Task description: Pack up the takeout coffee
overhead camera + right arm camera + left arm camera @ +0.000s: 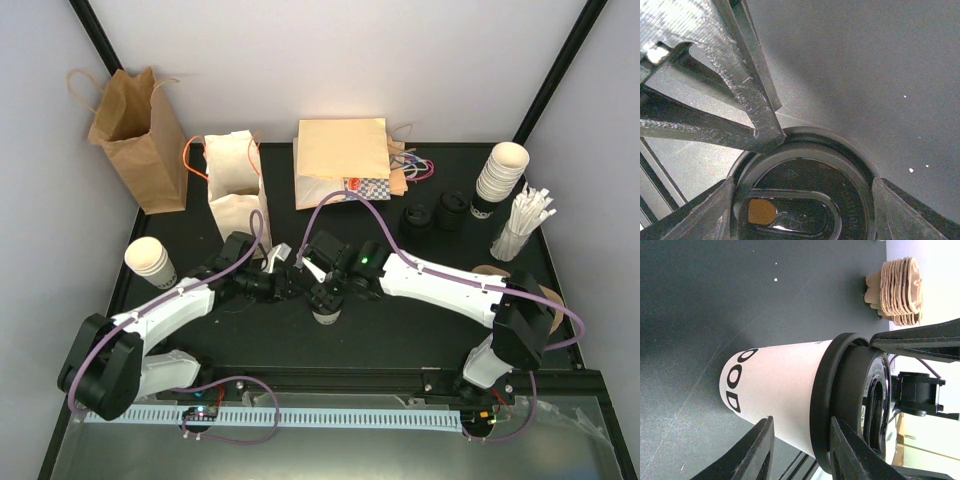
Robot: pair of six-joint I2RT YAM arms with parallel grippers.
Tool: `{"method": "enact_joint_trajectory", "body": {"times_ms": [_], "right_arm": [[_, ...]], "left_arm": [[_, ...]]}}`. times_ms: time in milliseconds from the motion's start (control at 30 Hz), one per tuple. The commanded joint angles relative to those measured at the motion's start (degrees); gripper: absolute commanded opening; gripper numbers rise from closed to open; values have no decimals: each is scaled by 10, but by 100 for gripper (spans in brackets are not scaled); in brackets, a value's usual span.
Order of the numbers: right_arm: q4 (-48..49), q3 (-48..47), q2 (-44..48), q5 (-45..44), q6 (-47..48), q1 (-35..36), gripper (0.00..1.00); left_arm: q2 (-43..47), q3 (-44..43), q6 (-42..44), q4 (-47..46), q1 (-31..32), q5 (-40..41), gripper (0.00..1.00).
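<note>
Steadying the coffee (pixel 327 312) on the surface (pixel 405 332) for a lift, I have right fingers (pixel 910 210) clasping its lid (pixel 805 200) wide, left fingers (pixel 757 450) half-parted beside it, holding nothing.

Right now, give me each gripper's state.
Left gripper: part open beside the takeout coffee at its lid rim; holding nothing.
Right gripper: closed on the takeout coffee, across its lid.
</note>
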State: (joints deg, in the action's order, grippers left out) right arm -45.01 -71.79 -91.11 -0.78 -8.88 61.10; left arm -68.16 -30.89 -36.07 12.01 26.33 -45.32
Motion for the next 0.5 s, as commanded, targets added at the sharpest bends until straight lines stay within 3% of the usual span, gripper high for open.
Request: {"method": "enact_joint_trajectory", "body": {"times_ms": [0,467], "right_arm": [[-34,28,-19,19,-9,9,73],[-21,59,-39,10,-18,18,73]], "left_arm": [[-13,5,17,15,10,20,30],[-57,61,4,-32,18,48,23]]}}
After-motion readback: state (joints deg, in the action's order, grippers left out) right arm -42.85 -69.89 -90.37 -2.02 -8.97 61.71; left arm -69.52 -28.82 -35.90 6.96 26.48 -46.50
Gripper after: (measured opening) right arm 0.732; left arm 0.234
